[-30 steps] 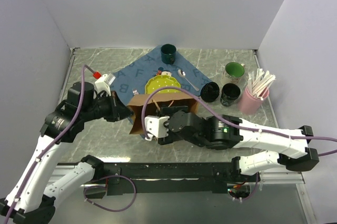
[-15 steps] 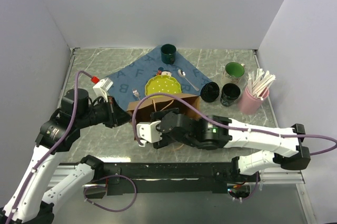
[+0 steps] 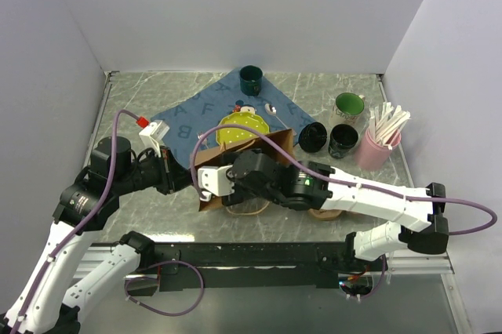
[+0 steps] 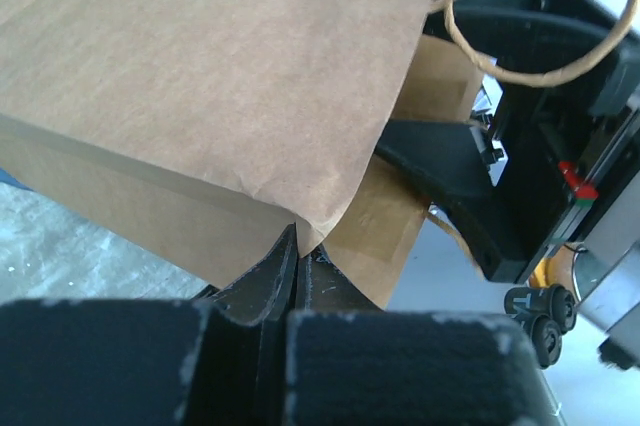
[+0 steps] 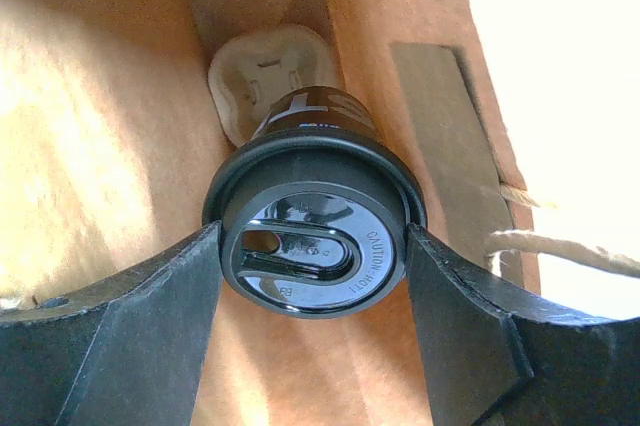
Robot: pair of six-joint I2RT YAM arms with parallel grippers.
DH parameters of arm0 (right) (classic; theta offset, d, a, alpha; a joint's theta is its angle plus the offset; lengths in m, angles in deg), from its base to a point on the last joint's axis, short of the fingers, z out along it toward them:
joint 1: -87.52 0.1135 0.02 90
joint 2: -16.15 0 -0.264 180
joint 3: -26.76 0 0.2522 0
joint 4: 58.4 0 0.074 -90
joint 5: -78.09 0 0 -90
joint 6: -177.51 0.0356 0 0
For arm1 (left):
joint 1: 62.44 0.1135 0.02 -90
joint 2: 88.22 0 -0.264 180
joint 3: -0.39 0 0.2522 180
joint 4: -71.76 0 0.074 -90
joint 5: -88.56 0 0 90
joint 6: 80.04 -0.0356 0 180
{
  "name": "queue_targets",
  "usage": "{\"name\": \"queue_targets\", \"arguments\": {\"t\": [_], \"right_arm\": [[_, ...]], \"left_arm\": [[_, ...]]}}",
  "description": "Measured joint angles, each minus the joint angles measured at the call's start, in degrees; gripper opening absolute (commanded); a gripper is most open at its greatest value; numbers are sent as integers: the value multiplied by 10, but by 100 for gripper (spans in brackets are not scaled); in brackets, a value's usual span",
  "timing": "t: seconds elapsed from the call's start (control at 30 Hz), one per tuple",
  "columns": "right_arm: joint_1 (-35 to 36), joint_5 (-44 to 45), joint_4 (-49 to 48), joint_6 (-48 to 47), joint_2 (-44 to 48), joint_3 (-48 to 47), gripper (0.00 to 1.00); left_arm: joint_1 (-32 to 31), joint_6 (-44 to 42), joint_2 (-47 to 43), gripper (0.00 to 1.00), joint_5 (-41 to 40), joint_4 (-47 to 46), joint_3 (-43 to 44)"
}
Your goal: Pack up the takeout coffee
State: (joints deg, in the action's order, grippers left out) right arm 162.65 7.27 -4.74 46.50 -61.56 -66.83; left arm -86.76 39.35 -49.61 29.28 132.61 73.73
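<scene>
My right pincer (image 5: 313, 238) is squeezing a shiny black coffee cup (image 5: 305, 281) inside the brown paper bag (image 5: 110, 146), lid facing me, bottom pointing deeper in. My left pincer (image 4: 298, 251) is pinching the bag's edge.

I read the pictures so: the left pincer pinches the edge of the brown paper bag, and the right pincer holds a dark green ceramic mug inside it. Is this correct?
Not quite. The right wrist view shows the right pincer holding a small black disposable cup with a round black lid inside the brown paper bag. The left pincer does pinch the bag's edge.
</scene>
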Motion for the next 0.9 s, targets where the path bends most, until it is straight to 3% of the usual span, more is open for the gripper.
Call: {"name": "queue_targets", "arguments": {"t": [0.6,0.9], "right_arm": [[-38,-26,-13,-16,16,16,38],[-33,-35,-4,-31,21,30,38]], "left_arm": [[0,-24,-1,1,17,-7,0],[0,-33,-21,1,95,-36,-28]]}}
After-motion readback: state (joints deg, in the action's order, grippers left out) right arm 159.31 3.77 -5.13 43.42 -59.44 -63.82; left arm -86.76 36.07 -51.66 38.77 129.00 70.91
